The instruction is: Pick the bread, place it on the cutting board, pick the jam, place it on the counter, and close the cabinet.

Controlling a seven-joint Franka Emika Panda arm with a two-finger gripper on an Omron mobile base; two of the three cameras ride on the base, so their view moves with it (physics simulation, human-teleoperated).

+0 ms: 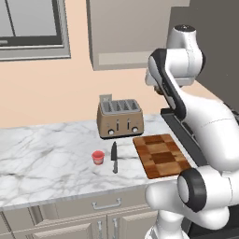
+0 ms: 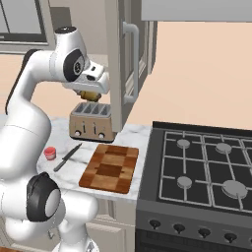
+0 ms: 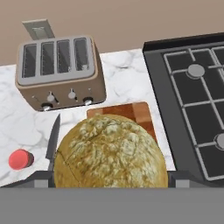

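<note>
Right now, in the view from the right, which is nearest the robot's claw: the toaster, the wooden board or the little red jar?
1. Toaster, just below the gripper.
2. Cutting board, lower on the counter, toward the stove.
3. Jam, farthest, off left past the knife.

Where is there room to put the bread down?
The cutting board is bare all over, between the knife and the stove. The counter also has a wide free stretch left of the jam. It is crowded around the toaster, jam and knife. The bread sits in the gripper.
</note>
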